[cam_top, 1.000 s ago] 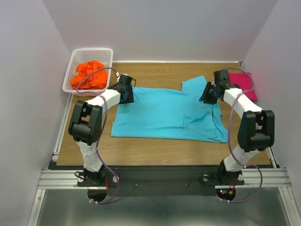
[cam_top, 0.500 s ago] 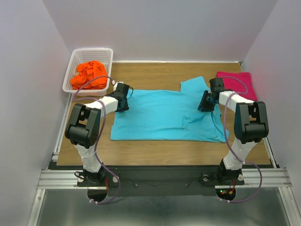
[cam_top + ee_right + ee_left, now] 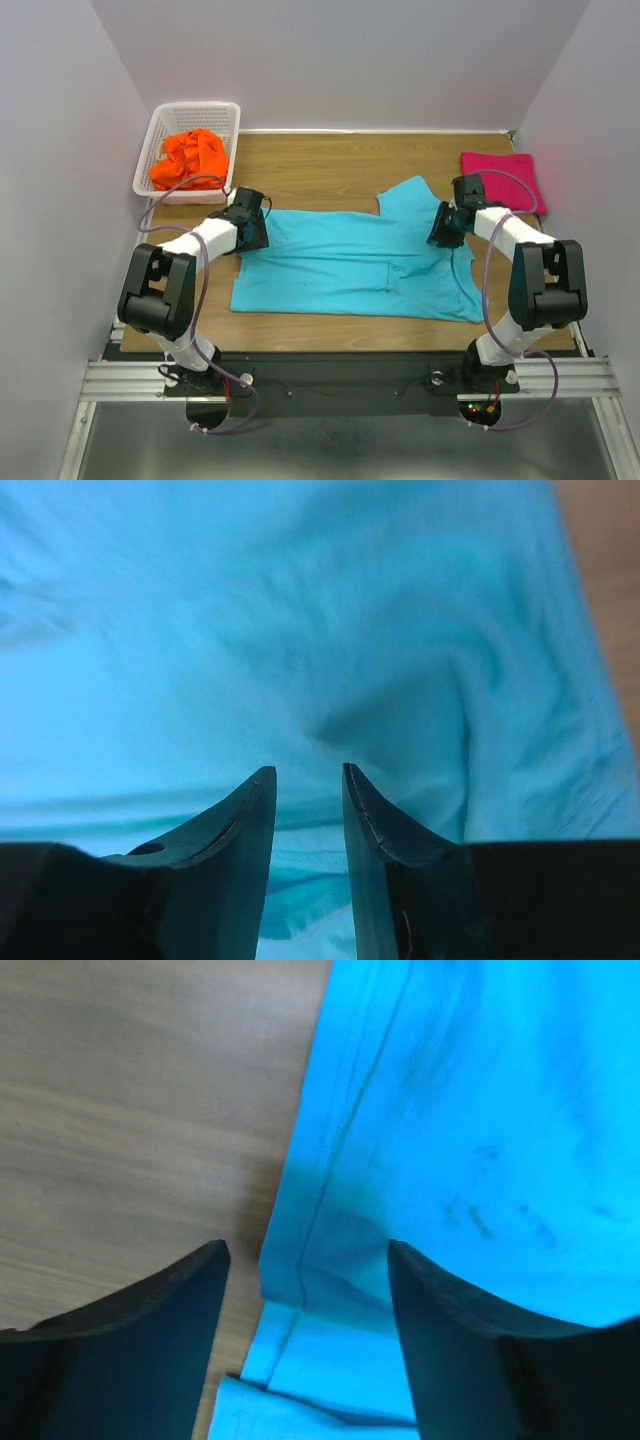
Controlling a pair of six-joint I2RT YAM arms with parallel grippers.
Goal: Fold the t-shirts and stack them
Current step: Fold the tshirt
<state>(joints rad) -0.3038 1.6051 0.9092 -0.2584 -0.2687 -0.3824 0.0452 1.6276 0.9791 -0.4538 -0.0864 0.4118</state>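
The turquoise t-shirt (image 3: pixel 350 265) lies spread flat across the middle of the table. My left gripper (image 3: pixel 250 225) hovers low over its far left corner. In the left wrist view this gripper (image 3: pixel 307 1250) is open wide, with the folded hem of the turquoise shirt (image 3: pixel 480 1110) beneath the gap. My right gripper (image 3: pixel 445 225) sits over the shirt's right side near the sleeve. In the right wrist view this gripper (image 3: pixel 308 770) stands narrowly open above turquoise cloth (image 3: pixel 300 630), with nothing pinched. The pink t-shirt (image 3: pixel 502 175) lies folded at the far right. The orange t-shirt (image 3: pixel 190 160) is crumpled in the basket.
The white lattice basket (image 3: pixel 195 106) stands at the far left corner of the wooden table (image 3: pixel 320 160). Walls close in on the left, the back and the right. Both arms reach in from the near edge.
Both grippers came down and nearer onto the turquoise shirt. The left jaws opened wider. The shirt shifted a little, its far sleeve sliding left.
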